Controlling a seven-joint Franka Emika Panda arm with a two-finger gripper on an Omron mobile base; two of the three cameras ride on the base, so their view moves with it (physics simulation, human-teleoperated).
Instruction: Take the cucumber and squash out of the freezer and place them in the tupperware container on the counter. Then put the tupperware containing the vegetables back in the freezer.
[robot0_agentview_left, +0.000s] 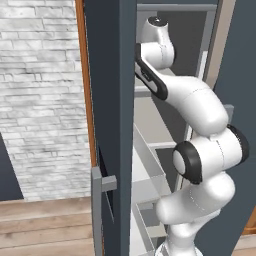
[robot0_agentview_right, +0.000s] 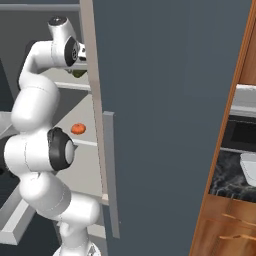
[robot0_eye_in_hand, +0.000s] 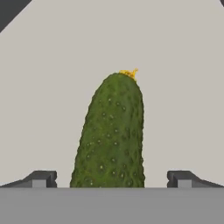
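The gripper (robot0_eye_in_hand: 111, 179) stands wide open, its fingertips (robot0_eye_in_hand: 41, 178) apart on either side of the cucumber (robot0_eye_in_hand: 111, 135) lying on a freezer shelf (robot0_eye_in_hand: 52, 87).

I see the cucumber (robot0_eye_in_hand: 111, 133) as rough, pebbled green skin with pale specks, lying on a smooth matt grey shelf (robot0_eye_in_hand: 52, 87). The freezer (robot0_agentview_right: 170, 100) door looks matt slate; the squash (robot0_agentview_right: 78, 128) smooth orange.

A kitchen: an open freezer (robot0_agentview_left: 112, 100) with shelves, a marble-look counter (robot0_agentview_right: 227, 172) over wooden cabinets (robot0_agentview_right: 225, 227), a brick wall (robot0_agentview_left: 40, 95).
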